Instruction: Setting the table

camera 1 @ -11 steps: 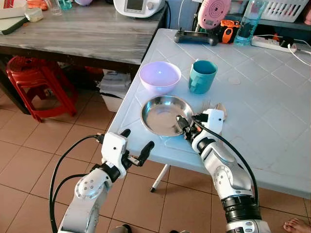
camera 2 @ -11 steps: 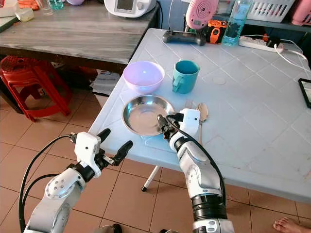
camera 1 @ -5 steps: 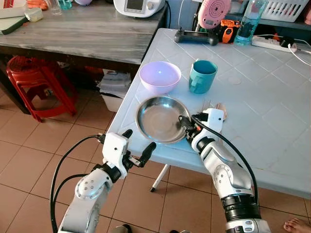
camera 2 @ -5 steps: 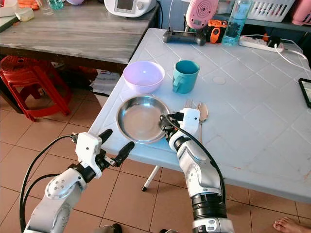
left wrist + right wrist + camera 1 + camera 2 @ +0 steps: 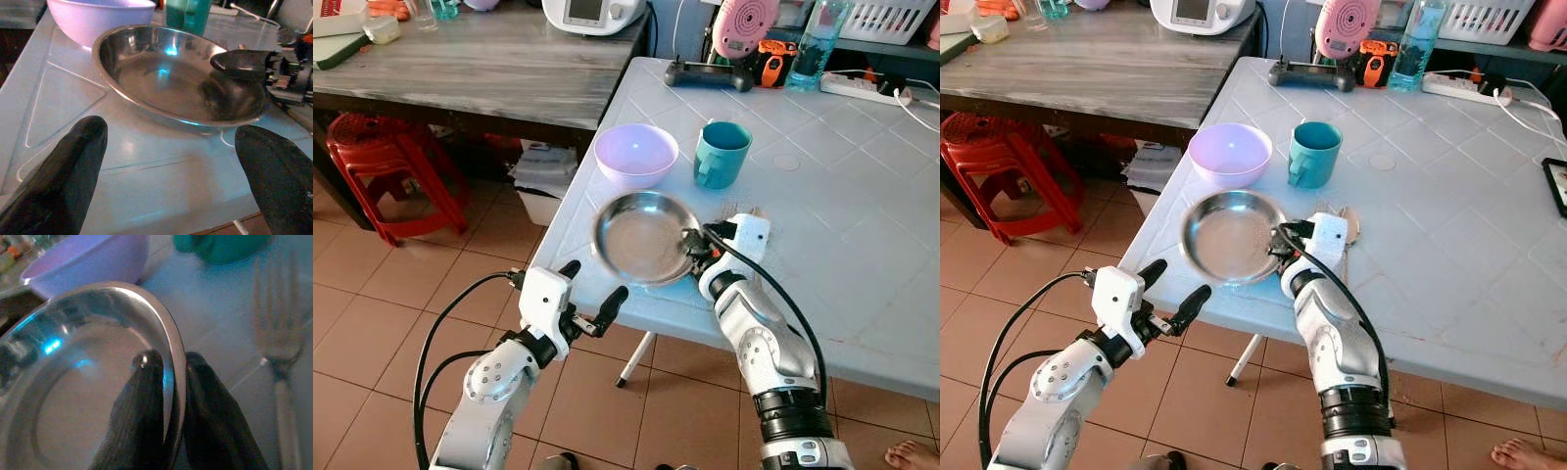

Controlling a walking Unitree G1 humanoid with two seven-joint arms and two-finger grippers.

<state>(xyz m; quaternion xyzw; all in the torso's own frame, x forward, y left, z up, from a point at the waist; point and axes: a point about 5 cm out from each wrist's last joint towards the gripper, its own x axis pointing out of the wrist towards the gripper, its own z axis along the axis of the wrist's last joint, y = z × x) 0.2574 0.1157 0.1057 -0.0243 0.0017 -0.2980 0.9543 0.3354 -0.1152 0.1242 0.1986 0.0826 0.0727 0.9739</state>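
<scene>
A shiny steel plate (image 5: 641, 233) is lifted and tilted above the near left corner of the pale blue table (image 5: 842, 206). My right gripper (image 5: 690, 248) is shut on its right rim, one finger inside and one outside (image 5: 146, 401). A lilac bowl (image 5: 635, 154) and a teal mug (image 5: 721, 153) stand just behind the plate. A fork (image 5: 279, 357) and a spoon (image 5: 1351, 223) lie on the table beside my right wrist. My left gripper (image 5: 592, 294) hangs open just above the table's front edge, its fingers (image 5: 73, 161) facing the plate.
A grey wooden table (image 5: 480, 64) stands to the left with a red stool (image 5: 386, 162) beneath it. At the far edge of the blue table are a controller (image 5: 705, 73), a water bottle (image 5: 815, 44) and a power strip (image 5: 867, 90). A bare foot (image 5: 911, 455) shows at lower right.
My right gripper has raised the steel plate off the table and tipped it up, after dragging it slightly toward the left edge. The left arm has barely moved.
</scene>
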